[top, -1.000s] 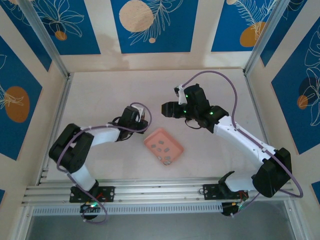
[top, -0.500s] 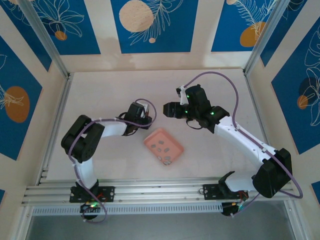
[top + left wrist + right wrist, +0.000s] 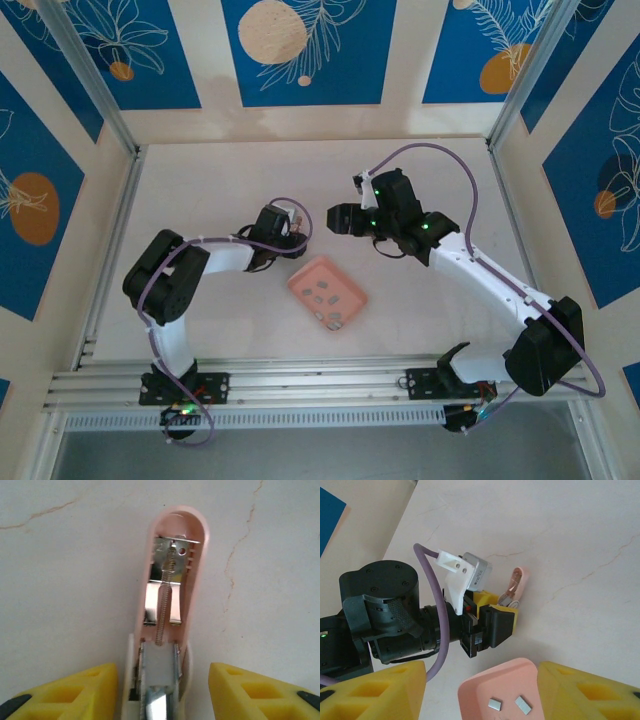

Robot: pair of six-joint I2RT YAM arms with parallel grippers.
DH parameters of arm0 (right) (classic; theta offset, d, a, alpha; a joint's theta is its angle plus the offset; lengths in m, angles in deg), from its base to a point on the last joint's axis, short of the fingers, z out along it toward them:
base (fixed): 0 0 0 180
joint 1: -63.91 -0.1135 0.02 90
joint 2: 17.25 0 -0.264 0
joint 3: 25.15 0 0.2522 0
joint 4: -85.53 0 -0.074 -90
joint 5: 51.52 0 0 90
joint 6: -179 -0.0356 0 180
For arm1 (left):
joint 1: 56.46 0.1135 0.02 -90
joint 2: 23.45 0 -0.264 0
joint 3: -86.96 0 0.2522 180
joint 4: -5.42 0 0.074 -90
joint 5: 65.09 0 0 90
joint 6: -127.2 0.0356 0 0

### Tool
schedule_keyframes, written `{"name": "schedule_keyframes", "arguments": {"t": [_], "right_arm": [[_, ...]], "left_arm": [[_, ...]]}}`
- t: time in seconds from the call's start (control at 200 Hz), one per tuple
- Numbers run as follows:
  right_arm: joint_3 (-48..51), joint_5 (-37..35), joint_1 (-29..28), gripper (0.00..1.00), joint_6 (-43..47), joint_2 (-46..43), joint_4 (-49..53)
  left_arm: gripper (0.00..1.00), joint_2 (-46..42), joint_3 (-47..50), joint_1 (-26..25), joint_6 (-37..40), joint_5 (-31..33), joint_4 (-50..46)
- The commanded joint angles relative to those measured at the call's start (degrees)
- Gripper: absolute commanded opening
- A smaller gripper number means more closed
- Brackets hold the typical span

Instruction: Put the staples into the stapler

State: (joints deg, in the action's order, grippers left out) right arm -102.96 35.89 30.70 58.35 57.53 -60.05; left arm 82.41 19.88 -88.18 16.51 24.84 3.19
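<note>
Several short grey staples lie loose in the shallow pink tray, which sits on the pale bench closest to the arm bases, between my two arms. Through the right wrist camera I see two of those strips lying near each other but apart on the tray floor. Just past the tray and to its left, my left tool is down low over the bench with the pink stapler between its fingers. The stapler lies opened up, rounded end pointing away from the tool, its spring and metal channel facing upward. In the left wrist view a strip of bench shows between the stapler and each yellow finger, narrower on one side than the other, so that tool is open and gripping nothing. Slightly farther back and to the right, my right tool faces the left one across a short gap. Its yellow fingers stand wide apart with nothing clamped, the tray's corner showing beyond them.
</note>
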Motion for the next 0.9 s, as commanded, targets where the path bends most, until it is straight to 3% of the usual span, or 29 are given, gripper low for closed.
{"name": "schedule_keyframes", "arguments": {"t": [0.0, 0.19, 0.395, 0.895], "right_arm": [[-0.5, 1.6, 0.7, 0.62, -1.0, -1.0, 1.5], [-1.5, 3.3, 2.9, 0.62, -1.1, -0.7, 3.7], [-1.5, 4.9, 3.6, 0.62, -1.5, -0.6, 4.0], [-2.3, 6.9, 3.7, 0.62, -2.0, 1.6, 3.8]], "left_arm": [[0.52, -3.0, -1.4, 0.5, -0.3, 0.6, -1.2], [0.52, -7.0, -0.8, 0.6, -0.6, 0.9, -2.3], [0.45, -7.1, -0.5, 0.5, -3.0, -1.6, -2.8], [0.53, -1.9, -1.2, 1.4, -5.8, -3.9, -4.9]]}}
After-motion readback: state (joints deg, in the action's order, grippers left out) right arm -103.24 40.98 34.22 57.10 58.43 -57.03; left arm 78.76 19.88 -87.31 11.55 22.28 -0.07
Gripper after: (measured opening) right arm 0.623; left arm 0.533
